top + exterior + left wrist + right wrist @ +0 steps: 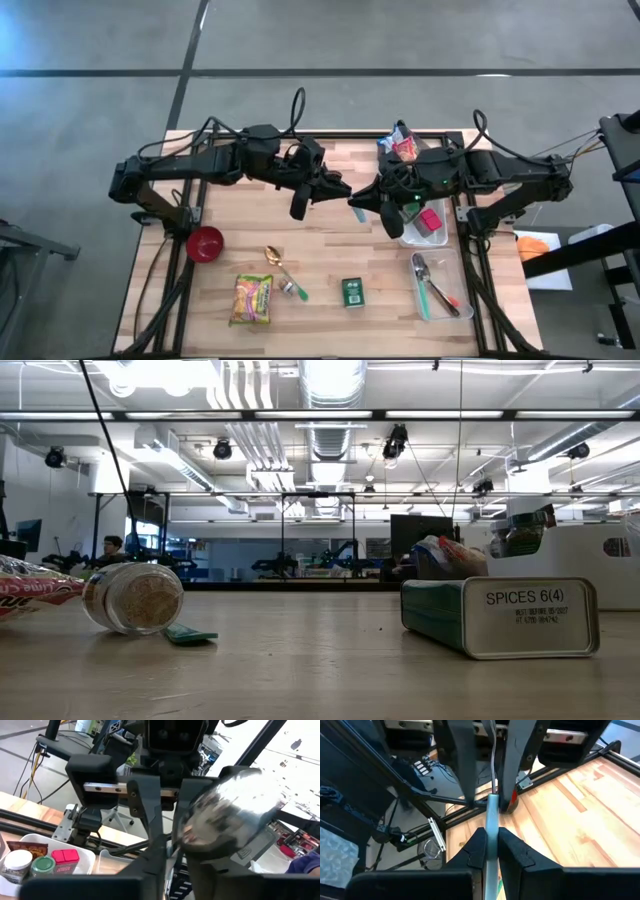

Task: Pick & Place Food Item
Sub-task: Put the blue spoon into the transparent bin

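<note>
Clear tray (442, 240) holds pink box (430, 219), jars (17, 865). Mid-table, right gripper (491, 837) clamped on spoon (491, 817) handle. Left gripper (490, 802) slightly parted around stem.

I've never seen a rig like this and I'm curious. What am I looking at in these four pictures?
This is a robot with two dark arms at a wooden table, each ending in a two-finger gripper. One picture looks straight down, one looks level across the tabletop, and two come from cameras on the wrists. The arms meet mid-table. The right gripper is shut on the pale handle of a metal spoon, and the left gripper is right at the spoon's other end. On the table lie a red bowl, a gold spoon, a noodle packet, a green spice tin and a jar on its side.
</note>
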